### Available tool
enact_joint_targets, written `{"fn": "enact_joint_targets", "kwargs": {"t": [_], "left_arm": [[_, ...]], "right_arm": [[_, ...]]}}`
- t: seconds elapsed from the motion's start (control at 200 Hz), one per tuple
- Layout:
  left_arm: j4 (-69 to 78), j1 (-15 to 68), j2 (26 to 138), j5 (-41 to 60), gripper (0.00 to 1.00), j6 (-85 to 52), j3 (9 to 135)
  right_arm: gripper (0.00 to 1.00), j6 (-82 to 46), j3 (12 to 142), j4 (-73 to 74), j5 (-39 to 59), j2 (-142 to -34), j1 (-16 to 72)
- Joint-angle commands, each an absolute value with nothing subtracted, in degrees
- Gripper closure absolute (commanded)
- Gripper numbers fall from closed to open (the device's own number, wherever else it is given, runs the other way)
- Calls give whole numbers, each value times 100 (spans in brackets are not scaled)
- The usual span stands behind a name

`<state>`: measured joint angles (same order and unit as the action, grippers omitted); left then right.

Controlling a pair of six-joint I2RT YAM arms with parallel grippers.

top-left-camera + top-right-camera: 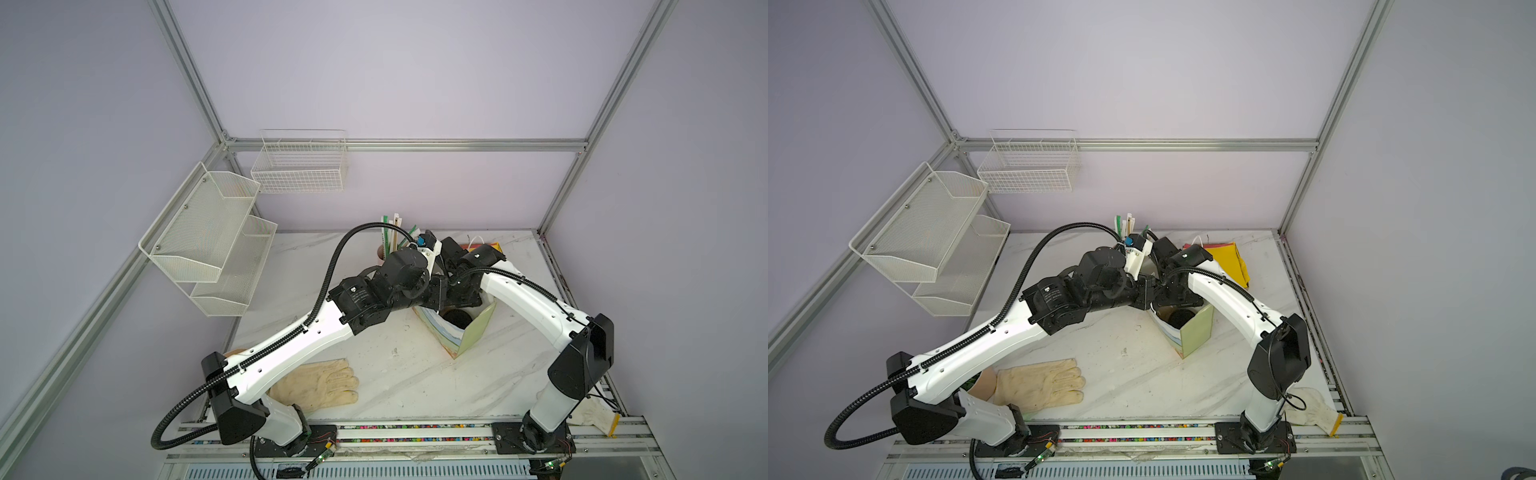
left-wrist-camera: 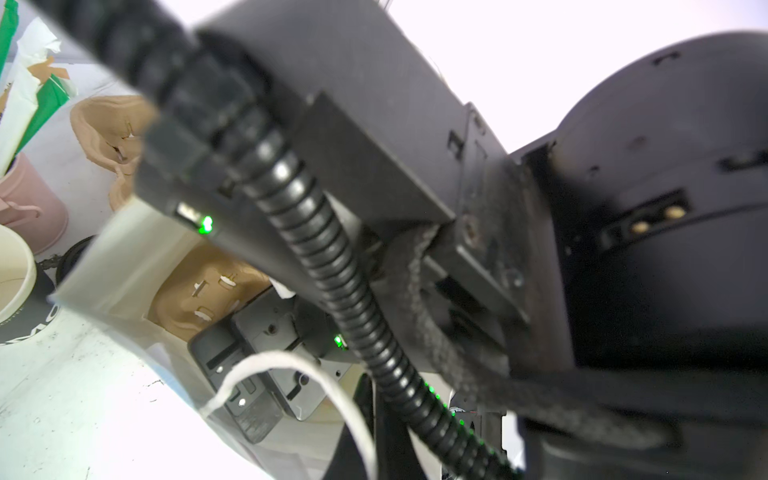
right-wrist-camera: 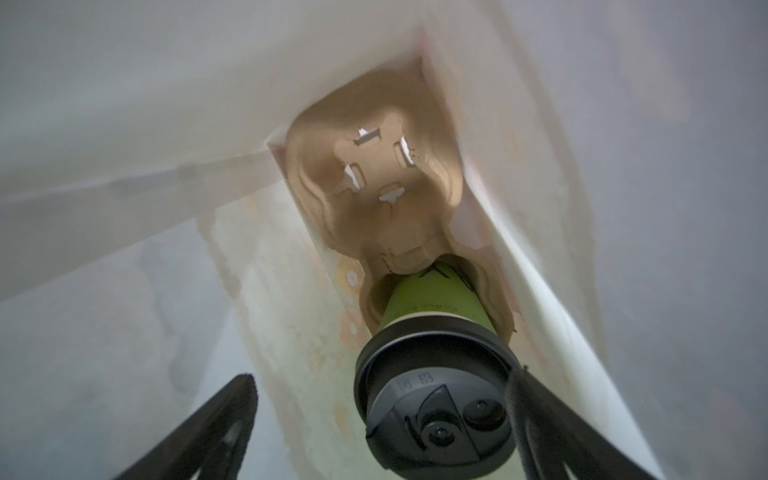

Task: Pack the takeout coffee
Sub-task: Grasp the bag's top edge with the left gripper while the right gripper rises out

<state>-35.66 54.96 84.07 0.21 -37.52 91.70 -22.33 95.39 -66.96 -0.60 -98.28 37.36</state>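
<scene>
The takeout coffee, a light green cup (image 3: 432, 299) with a black lid (image 3: 436, 411), stands in a pocket of a brown pulp carrier (image 3: 374, 208) at the bottom of a paper bag (image 1: 478, 332). In both top views its lid (image 1: 1179, 318) shows through the bag's mouth. My right gripper (image 3: 379, 376) reaches down into the bag and is open. One of its fingers (image 3: 540, 415) lies against the lid's side; the other (image 3: 216, 424) stands well clear. My left gripper (image 1: 1148, 303) is shut at the bag's rim beside its white string handle (image 2: 291, 365). What it pinches is hidden.
A pink cup of wrapped straws (image 2: 29, 208), a black paper cup (image 2: 25, 316) and another pulp carrier (image 2: 112, 129) stand behind the bag. A glove (image 1: 320, 384) lies front left, yellow bags (image 1: 1229, 257) back right. A mesh shelf (image 1: 208, 249) and a wire basket (image 1: 299, 166) hang on the walls.
</scene>
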Motion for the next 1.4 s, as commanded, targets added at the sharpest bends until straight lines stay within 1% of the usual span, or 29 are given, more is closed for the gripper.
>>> {"fn": "enact_joint_targets", "kwargs": {"t": [0.0, 0.3, 0.675, 1.21, 1.395], "left_arm": [[-3434, 5554, 8246, 175, 100, -3866, 9662], [-3401, 5555, 8228, 246, 100, -3973, 9759], [-3394, 5559, 8183, 274, 100, -3920, 9545], [-3157, 5557, 7766, 88, 100, -3767, 8912], [-2804, 5548, 7608, 80, 100, -3700, 8482]], "right_arm": [[2, -2114, 9756, -6741, -154, -9826, 3712], [3, -1917, 9494, -6286, 647, -9688, 3715], [3, -1950, 9659, -6373, 212, -9390, 3713], [3, -1747, 9605, -6159, 467, -8306, 3718], [3, -1735, 9586, -6172, 523, -8052, 3718]]}}
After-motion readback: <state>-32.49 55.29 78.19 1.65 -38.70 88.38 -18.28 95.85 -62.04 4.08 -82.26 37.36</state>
